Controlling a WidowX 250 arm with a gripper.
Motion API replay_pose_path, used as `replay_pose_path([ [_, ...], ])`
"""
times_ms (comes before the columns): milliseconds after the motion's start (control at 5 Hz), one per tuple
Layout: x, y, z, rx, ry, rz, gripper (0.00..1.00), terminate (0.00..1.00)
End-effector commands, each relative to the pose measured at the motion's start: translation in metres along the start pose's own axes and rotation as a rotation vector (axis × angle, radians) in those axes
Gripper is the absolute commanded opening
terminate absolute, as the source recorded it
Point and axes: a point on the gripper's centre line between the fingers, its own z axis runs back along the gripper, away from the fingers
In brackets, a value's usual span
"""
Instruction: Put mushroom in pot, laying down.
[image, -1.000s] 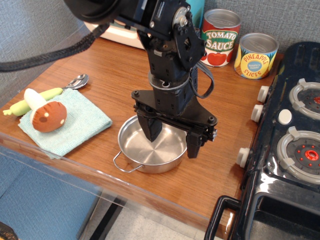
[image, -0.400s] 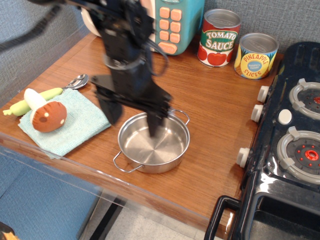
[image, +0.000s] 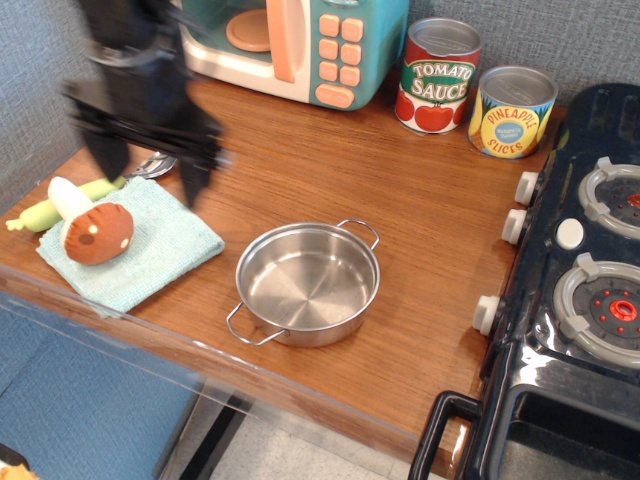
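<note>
The gripper (image: 150, 165), blurred in the upper left of the frame, hangs with its two dark fingers spread wide apart and nothing between them. The mushroom (image: 92, 228) lies just below and slightly left of it in the picture, on its side on a pale teal cloth (image: 160, 245) at the left edge of the wooden table (image: 440, 220); its white stem points toward the upper left and its orange-brown cap toward the lower right, so the long axis runs diagonally. The left finger stands just above the stem, and the right finger hangs over the cloth's upper edge to the right of the cap; neither touches the toy. A yellow-green toy vegetable (image: 70, 200) lies behind the stem, close enough that a descent could catch it. The pot (image: 308, 283) sits in the lower centre, well to the right of the mushroom, and holds nothing. Two tins stand at the upper right, the tomato sauce can (image: 440, 75) and the pineapple can (image: 512, 110), both with their tops closed, beside a toy microwave (image: 300, 45).
</note>
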Motion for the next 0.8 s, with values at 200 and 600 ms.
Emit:
replay_pose_path([
  [200,0.003,0.048,-0.038,0.070,0.107,0.047,1.00,0.00],
  [600,-0.009,0.036,-0.061,0.057,0.163,0.037,0.00,0.00],
])
